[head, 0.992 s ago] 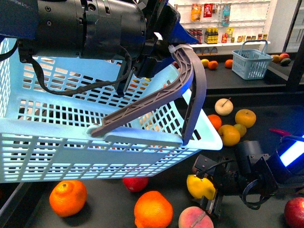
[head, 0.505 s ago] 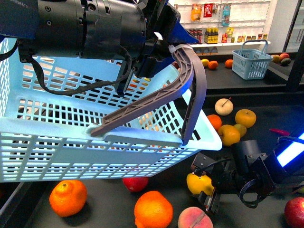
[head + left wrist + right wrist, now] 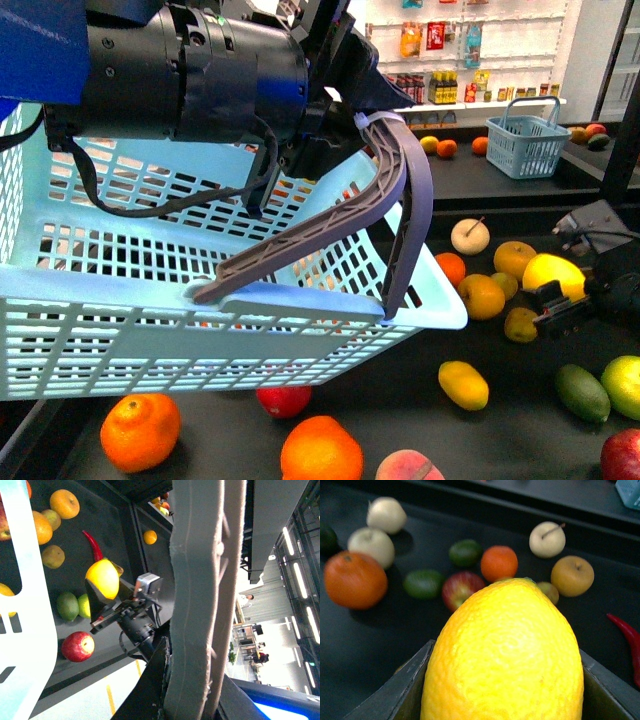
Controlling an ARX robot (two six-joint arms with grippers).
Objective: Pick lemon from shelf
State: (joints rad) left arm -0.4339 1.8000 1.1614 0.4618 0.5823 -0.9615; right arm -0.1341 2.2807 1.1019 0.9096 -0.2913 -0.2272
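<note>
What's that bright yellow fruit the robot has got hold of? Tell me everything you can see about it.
The lemon is bright yellow and oval, narrowing to a blunt tip, with finely dimpled, glossy skin and no visible damage. The right hand grips it between two dark fingers that press on opposite sides. It seems to be lifted clear of the shelf, with other fruit lying loose on the dark tray beneath it.

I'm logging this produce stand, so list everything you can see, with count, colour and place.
lemon: one, bright yellow, in the right gripper
shelf: one, dark, under the fruit
large basket: one, light blue, at left
small basket: one, blue, back tray
oranges: two, orange, front edge
chilli: one, red, on tray
other fruit: many, mixed colours, scattered
left gripper: one, black, on large basket's handle
right gripper: one, dark, shut on the lemon
</note>
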